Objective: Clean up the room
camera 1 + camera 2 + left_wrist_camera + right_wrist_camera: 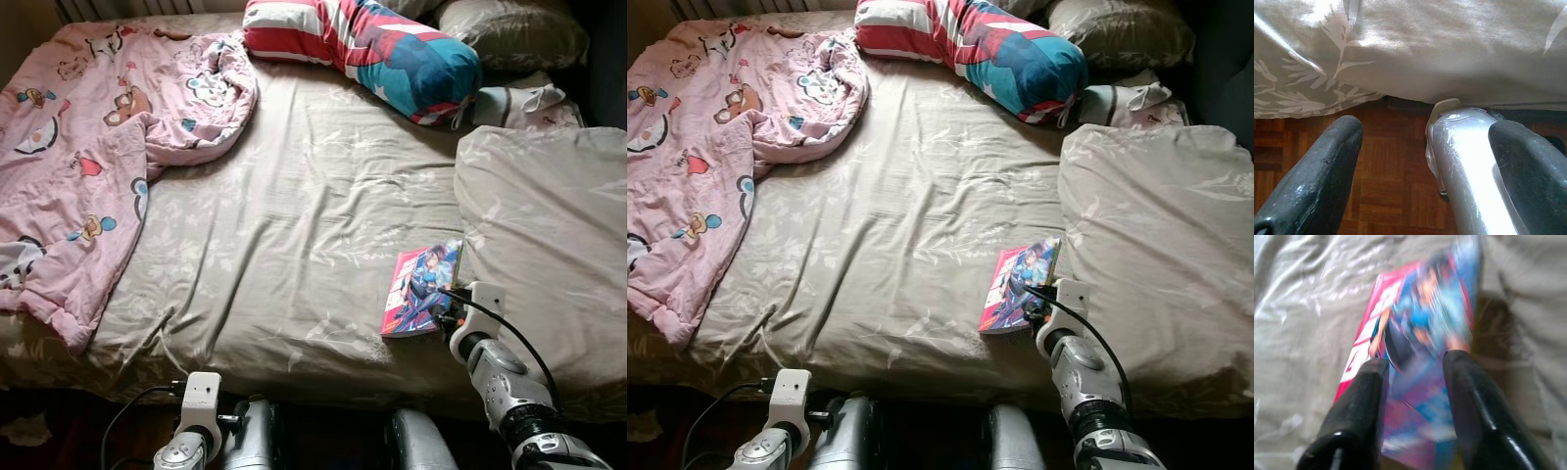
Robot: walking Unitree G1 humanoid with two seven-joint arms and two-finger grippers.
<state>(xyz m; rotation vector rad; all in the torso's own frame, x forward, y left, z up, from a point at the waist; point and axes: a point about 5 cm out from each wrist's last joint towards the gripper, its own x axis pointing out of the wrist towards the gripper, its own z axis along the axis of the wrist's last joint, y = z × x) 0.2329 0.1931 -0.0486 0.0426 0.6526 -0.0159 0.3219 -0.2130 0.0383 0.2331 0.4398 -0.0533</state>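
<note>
The right gripper's (1413,367) jaws stand apart over the near end of the comic book (421,289), one finger to each side of the cover's middle; whether they touch the cover I cannot tell, since the right wrist view is blurred. The book lies tilted on the bed (294,245), its right side raised, near its front edge, just beside the beige pillow (549,245) on the robot's right. Its long axis runs away from the robot, roughly in line with the fingers, so the jaws would straddle its short width. The right arm is plainly the nearer one. The left gripper (1425,161) hangs low by the bed's front edge over the wooden floor (1386,166), jaws apart and holding nothing, well apart from the book. In the head views the right wrist hides the book's near corner, and the contact point cannot be made out. Farther off lie a pink blanket (88,147) and a striped bolster (362,44)
</note>
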